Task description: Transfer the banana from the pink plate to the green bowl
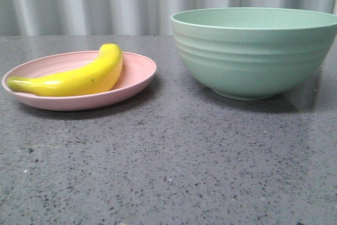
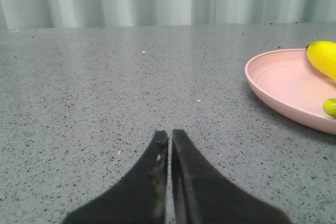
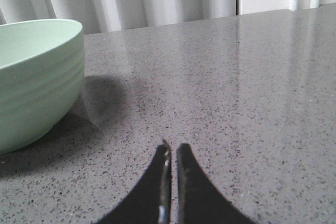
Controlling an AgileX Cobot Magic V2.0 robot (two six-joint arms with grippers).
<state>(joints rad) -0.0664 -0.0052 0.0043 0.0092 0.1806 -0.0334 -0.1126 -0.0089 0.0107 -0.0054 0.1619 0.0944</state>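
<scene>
No readable text or labels anywhere (plain surfaces).

On the table (image 1: 168,172) the plate (image 1: 138,72) sits to the left and the bowl (image 1: 253,56) to the right — apart, with bare tabletop between them. The banana (image 1: 79,80) lies in the plate, stem end toward the left rim, the other end curving back toward the far side. A curtain (image 1: 105,1) hangs behind the table. The left gripper (image 2: 170,134) is low over the table, left of the plate — the right gripper (image 3: 173,146) likewise, right of the bowl.
</scene>
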